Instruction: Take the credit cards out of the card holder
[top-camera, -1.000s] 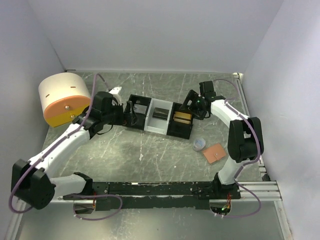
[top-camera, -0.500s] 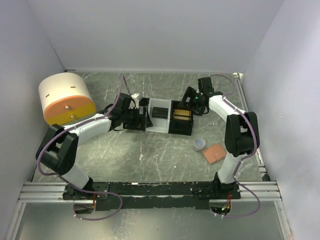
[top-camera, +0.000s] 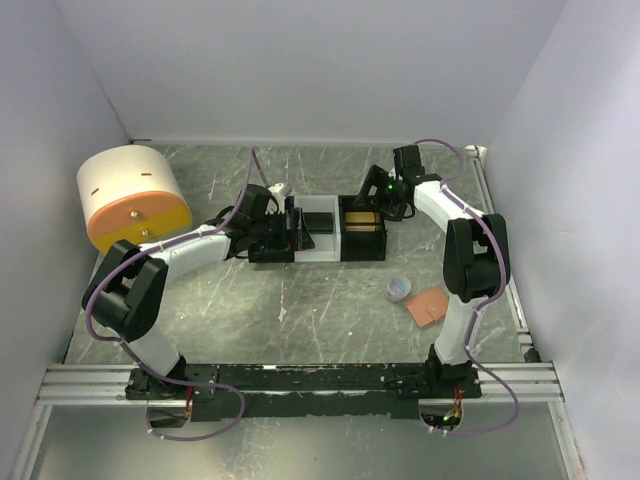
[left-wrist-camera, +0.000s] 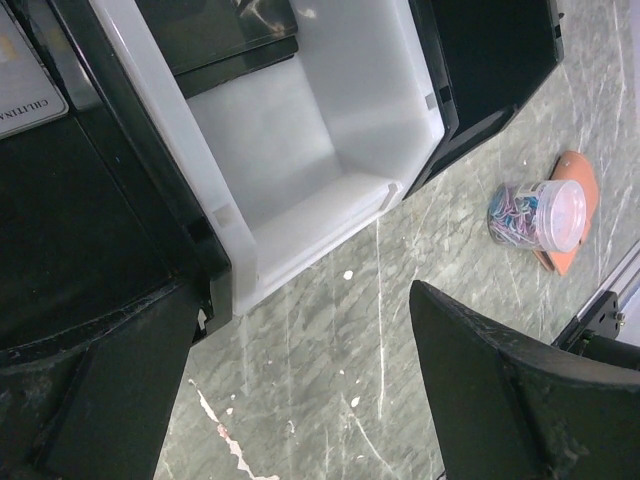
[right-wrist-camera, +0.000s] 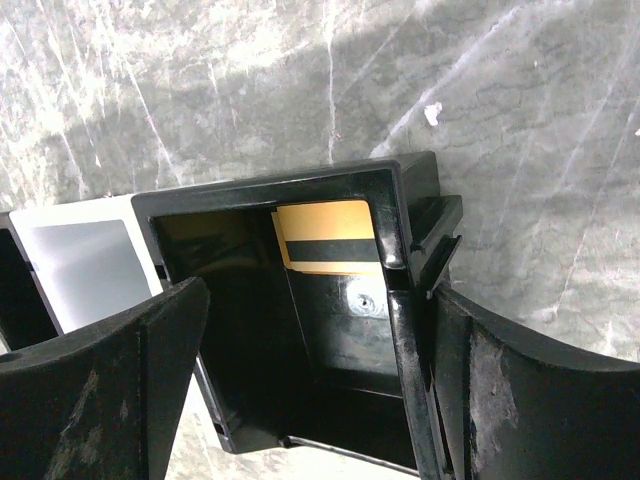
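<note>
The salmon-orange card holder (top-camera: 428, 306) lies shut on the table at the right front, apart from both grippers. It also shows in the left wrist view (left-wrist-camera: 577, 180), behind a jar. My left gripper (top-camera: 289, 229) is open and empty at the left end of the black-and-white tray (top-camera: 318, 252). In its wrist view (left-wrist-camera: 300, 400) one finger hangs over the left black compartment and the other over bare table. My right gripper (top-camera: 372, 201) is open at the tray's right end. In its wrist view (right-wrist-camera: 310, 390) the jaws straddle the right black compartment, which holds a yellow card with a black stripe (right-wrist-camera: 330, 240).
A small clear jar of coloured paper clips (top-camera: 398, 290) stands just left of the card holder, also in the left wrist view (left-wrist-camera: 538, 213). A dark card (top-camera: 318, 223) lies in the white middle compartment. A large cream-and-orange cylinder (top-camera: 133, 196) sits at the far left.
My left gripper has moved right along the tray's left end. My right gripper has moved back and left. The tray has turned from tilted to straight across the table.
</note>
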